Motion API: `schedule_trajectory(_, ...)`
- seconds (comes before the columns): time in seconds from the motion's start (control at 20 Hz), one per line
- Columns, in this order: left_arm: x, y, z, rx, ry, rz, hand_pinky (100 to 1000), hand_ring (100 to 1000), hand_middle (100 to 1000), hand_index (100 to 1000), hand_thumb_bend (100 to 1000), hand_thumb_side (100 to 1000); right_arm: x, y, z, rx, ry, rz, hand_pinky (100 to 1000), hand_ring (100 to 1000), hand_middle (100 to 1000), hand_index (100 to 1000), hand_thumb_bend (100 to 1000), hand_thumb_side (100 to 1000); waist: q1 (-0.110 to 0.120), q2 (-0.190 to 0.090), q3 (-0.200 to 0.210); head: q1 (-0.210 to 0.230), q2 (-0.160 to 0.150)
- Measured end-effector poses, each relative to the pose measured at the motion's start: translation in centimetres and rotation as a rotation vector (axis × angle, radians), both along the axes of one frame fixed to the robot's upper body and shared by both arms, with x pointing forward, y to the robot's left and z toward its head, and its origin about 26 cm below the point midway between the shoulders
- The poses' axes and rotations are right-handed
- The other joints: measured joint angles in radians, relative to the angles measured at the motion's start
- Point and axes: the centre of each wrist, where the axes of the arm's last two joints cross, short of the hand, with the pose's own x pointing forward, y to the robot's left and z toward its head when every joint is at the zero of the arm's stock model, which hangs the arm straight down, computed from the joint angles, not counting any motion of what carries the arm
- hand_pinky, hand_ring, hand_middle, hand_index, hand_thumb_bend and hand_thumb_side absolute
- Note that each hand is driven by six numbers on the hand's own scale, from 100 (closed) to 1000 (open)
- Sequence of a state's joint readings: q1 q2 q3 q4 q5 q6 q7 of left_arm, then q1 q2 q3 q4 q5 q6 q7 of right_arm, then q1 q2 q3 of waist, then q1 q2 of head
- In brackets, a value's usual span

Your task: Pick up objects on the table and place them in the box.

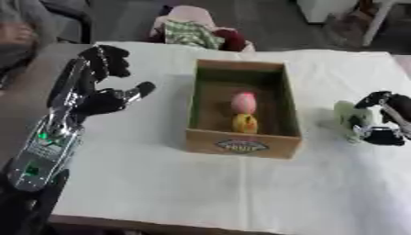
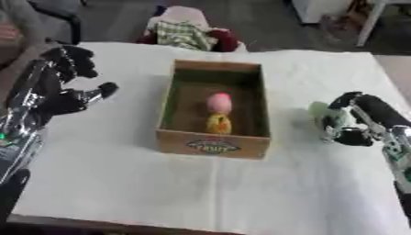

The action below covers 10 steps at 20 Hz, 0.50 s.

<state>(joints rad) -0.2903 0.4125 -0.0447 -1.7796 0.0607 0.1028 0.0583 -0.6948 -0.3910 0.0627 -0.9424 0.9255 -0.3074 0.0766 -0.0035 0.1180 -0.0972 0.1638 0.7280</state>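
Right hand (image 2: 357, 124) has its fingers curled round a pale green object (image 2: 325, 114) on the table (image 2: 201, 193), right of the box (image 2: 213, 146). Left hand (image 1: 100, 94) hovers, fingers spread.

- We see the table (image 1: 160, 183) covered in a white, matt cloth, smooth apart from a few faint creases.
- We take the box (image 1: 241, 146) for brown cardboard, dull outside and in, with a printed label on its front wall.
- We see a pink object (image 1: 243, 102) and a yellow object (image 1: 245, 123) inside it, both smooth with a slight sheen.
- We see the left robot hand (image 1: 100, 98) in matt black, with bare silver metal along its forearm.
- We see the right robot hand (image 2: 357, 121), black too, curled round a pale green object (image 2: 325, 114) with a soft, dull surface.
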Motion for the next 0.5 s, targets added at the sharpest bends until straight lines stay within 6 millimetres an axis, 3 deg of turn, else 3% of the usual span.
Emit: schedule_trajectory(0.5,0.0,0.0,0.0,-0.002,0.002,0.001,683,549,509,667,689,100,0.6,1.8,4.1,0.119,-0.121,0.077,418,761,258,175,100,202,-0.002,-0.002,0.000,-0.005,0.000)
